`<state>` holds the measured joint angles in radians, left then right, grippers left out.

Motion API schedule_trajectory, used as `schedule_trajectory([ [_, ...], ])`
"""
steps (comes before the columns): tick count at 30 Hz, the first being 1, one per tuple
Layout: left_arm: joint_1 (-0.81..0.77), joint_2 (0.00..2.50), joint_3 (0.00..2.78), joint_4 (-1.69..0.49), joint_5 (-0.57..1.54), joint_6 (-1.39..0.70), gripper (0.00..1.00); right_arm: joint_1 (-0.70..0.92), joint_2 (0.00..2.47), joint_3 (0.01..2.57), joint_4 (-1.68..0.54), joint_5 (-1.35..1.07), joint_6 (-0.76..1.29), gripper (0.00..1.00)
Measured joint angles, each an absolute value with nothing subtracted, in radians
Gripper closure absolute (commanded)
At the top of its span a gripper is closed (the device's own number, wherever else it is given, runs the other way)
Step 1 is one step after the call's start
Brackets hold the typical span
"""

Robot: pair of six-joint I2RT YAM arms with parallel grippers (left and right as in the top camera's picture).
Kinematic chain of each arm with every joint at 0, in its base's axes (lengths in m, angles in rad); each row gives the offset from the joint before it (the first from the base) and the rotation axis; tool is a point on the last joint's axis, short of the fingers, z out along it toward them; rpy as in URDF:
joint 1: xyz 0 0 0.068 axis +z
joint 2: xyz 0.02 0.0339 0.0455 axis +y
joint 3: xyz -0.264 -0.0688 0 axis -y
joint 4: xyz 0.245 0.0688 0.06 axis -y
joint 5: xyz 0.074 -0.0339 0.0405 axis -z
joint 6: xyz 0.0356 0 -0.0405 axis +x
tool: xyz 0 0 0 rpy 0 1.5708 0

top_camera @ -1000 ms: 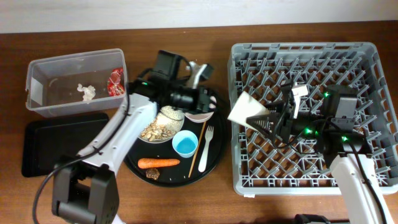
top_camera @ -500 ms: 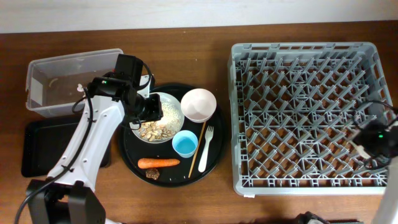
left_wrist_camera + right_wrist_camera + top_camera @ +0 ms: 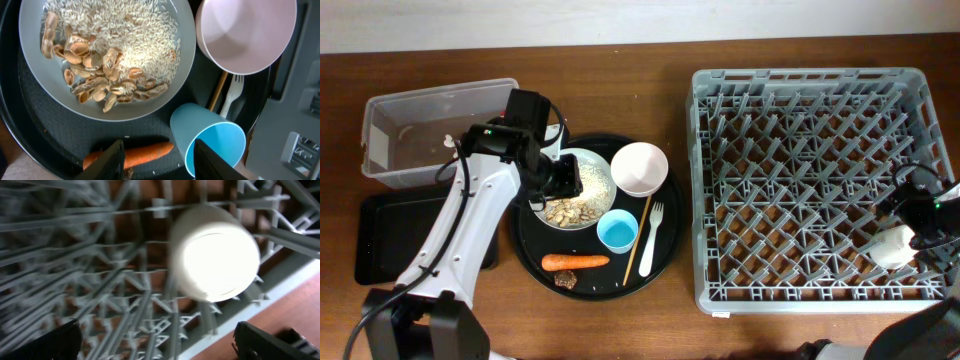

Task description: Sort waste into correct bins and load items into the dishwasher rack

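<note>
My left gripper (image 3: 560,181) hovers open over the white plate (image 3: 588,170) of rice and beige scraps (image 3: 107,75) on the round tray. In the left wrist view its open fingers (image 3: 160,161) frame the orange carrot (image 3: 145,152) and the rim of the light blue cup (image 3: 215,142). The pink-white bowl (image 3: 639,168), fork (image 3: 655,235), chopsticks (image 3: 642,235) and brown lump (image 3: 565,281) lie there too. My right gripper (image 3: 918,212) is open above the small white cup (image 3: 215,252), which sits in the grey rack (image 3: 820,90) at its front right corner (image 3: 892,247). The red wrapper is hidden.
The clear tub (image 3: 410,110) stands at the back left with a bit of white napkin (image 3: 450,143) in it. The flat black tray (image 3: 390,235) lies in front of it, partly under my left arm. The round black tray (image 3: 665,265) sits between the bins and the rack.
My left gripper has moved left from the bowl to over the plate. My right arm has gone from the rack's middle to its front right corner, where the white cup now sits.
</note>
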<state>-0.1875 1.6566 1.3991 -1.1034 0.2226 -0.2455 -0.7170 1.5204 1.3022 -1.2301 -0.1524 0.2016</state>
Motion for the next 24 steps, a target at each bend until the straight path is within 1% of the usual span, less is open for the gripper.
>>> schedule_trajectory([
  [1, -0.187, 1.657, 1.399, -1.122, 0.222, -0.245, 0.52, -0.687, 1.486, 1.31, -1.252, -0.196, 0.173, 0.0],
  [2, -0.194, 1.657, 1.398, -1.162, 0.22, -0.242, 0.51, -0.562, 1.398, 1.316, -1.292, -0.276, 0.115, 0.0],
  [3, -0.2, 1.657, 1.396, -1.168, 0.219, -0.242, 0.51, -0.498, 1.367, 1.324, -1.309, -0.288, 0.088, 0.0],
  [4, -0.23, 1.655, 1.379, -1.171, 0.216, -0.242, 0.49, -0.376, 1.351, 1.326, -1.327, -0.306, 0.055, 0.0],
  [5, -0.268, 1.654, 1.353, -1.156, 0.215, -0.242, 0.48, -0.295, 1.351, 1.326, -1.332, -0.309, 0.042, 0.0],
  [7, -0.332, 1.653, 1.284, -1.097, 0.216, -0.242, 0.48, -0.19, 1.351, 1.326, -1.328, -0.305, 0.021, 0.0],
  [8, -0.341, 1.652, 1.261, -1.066, 0.216, -0.242, 0.48, -0.176, 1.351, 1.326, -1.328, -0.304, 0.02, 0.0],
  [9, -0.346, 1.654, 1.236, -1.034, 0.215, -0.242, 0.52, -0.175, 1.351, 1.326, -1.329, -0.304, 0.019, 0.0],
  [11, -0.348, 1.668, 1.205, -0.998, 0.215, -0.241, 0.71, -0.175, 1.351, 1.326, -1.328, -0.304, 0.018, 0.0],
  [12, -0.348, 1.694, 1.19, -0.977, 0.216, -0.243, 0.93, -0.175, 1.351, 1.326, -1.328, -0.304, 0.018, 0.0],
  [13, -0.348, 1.702, 1.185, -0.97, 0.216, -0.245, 1.0, -0.175, 1.351, 1.326, -1.328, -0.304, 0.018, 0.0],
  [16, -0.348, 1.706, 1.183, -0.944, 0.229, -0.246, 1.0, -0.175, 1.351, 1.326, -1.328, -0.304, 0.018, 0.0],
  [19, -0.342, 1.706, 1.19, -0.934, 0.305, -0.246, 1.0, -0.175, 1.351, 1.326, -1.328, -0.288, 0.018, 0.01],
  [20, -0.319, 1.706, 1.208, -0.939, 0.356, -0.245, 1.0, -0.175, 1.351, 1.326, -1.311, -0.274, 0.016, 0.01],
  [21, -0.253, 1.702, 1.256, -0.894, 0.476, -0.242, 1.0, -0.175, 1.351, 1.326, -1.302, -0.274, 0.014, 0.02],
  [22, -0.208, 1.694, 1.262, -0.77, 0.615, -0.241, 1.0, -0.163, 1.351, 1.328, -1.232, -0.341, -0.04, 0.01],
  [23, -0.173, 1.689, 1.286, -0.593, 0.894, -0.243, 1.0, -0.139, 1.356, 1.328, -1.213, -0.445, -0.117, 0.01],
  [24, -0.173, 1.685, 1.279, -0.518, 0.985, -0.263, 1.0, -0.119, 1.362, 1.328, -1.197, -0.562, -0.189, 0.01],
])
